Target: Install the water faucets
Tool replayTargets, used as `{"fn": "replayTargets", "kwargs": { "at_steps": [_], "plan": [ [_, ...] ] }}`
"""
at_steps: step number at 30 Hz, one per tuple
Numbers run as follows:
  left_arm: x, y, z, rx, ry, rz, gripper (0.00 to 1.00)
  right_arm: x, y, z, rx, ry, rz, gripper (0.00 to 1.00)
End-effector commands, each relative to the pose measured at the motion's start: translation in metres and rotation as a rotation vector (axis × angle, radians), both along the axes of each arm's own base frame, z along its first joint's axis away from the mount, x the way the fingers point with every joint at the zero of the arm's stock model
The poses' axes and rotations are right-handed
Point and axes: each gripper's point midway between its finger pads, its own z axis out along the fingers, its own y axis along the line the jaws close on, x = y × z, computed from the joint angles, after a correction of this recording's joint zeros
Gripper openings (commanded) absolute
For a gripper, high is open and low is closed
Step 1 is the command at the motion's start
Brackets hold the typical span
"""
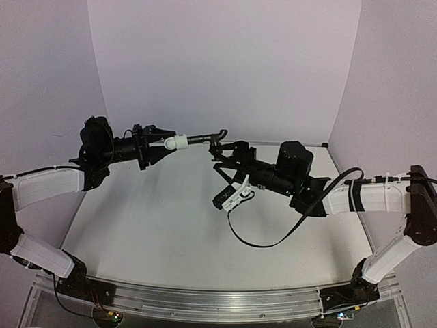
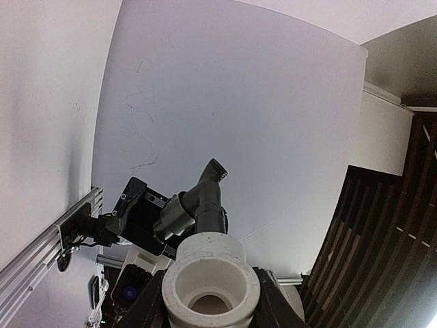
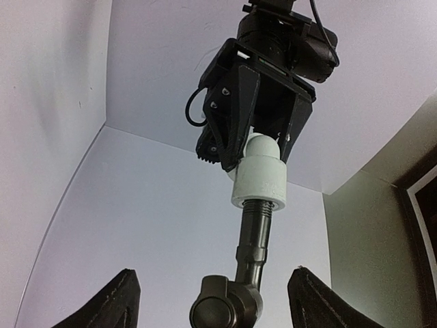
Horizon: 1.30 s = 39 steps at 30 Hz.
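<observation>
My left gripper (image 1: 156,145) is shut on the white fitting (image 1: 175,143) and holds it in the air, pointing right. The black tap (image 1: 205,138) is joined to the fitting's end, with a little thread still showing in the right wrist view. The left wrist view shows the fitting (image 2: 210,273) between my fingers and the tap (image 2: 205,198) beyond it. My right gripper (image 1: 220,153) is open at the tap's free end. In the right wrist view its fingertips (image 3: 126,287) stand wide apart on either side of the tap's round head (image 3: 225,307), not touching it. The fitting (image 3: 261,179) sits above.
Both arms hover over the white table (image 1: 157,225). A black cable (image 1: 266,242) loops from the right wrist down over the table. White walls close in at the back and sides. A metal rail (image 1: 205,301) runs along the near edge.
</observation>
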Motion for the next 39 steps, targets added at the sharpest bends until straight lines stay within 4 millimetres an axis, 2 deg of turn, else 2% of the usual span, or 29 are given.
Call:
{"fn": "replayTargets", "kwargs": {
  "at_steps": [1,6,11,15,24,31,36,39],
  "plan": [
    [-0.017,0.008,0.04,-0.058,-0.146,-0.008,0.0,0.002,0.008,0.032,0.083,-0.064,0.013,0.75],
    [-0.019,0.008,0.042,-0.052,-0.154,-0.012,0.0,0.005,0.011,0.039,0.112,-0.088,0.012,0.7],
    [-0.019,0.008,0.04,-0.044,-0.151,-0.016,0.0,0.006,0.01,0.052,0.167,-0.09,0.009,0.73],
    [-0.019,0.008,0.038,-0.04,-0.153,-0.019,0.0,0.008,0.01,0.057,0.179,-0.091,0.001,0.69],
    [-0.02,0.008,0.036,-0.034,-0.158,-0.02,0.0,0.008,0.012,0.051,0.182,-0.056,0.016,0.51],
    [-0.018,0.006,0.035,-0.032,-0.175,-0.021,0.0,0.005,0.012,0.051,0.208,-0.018,0.037,0.22],
    [-0.015,0.005,0.025,0.027,-0.214,-0.01,0.0,0.003,0.012,0.05,0.218,0.052,0.053,0.14],
    [-0.01,0.005,0.018,0.065,-0.246,0.011,0.0,0.002,0.011,0.046,0.212,0.142,0.057,0.05]
  ]
}}
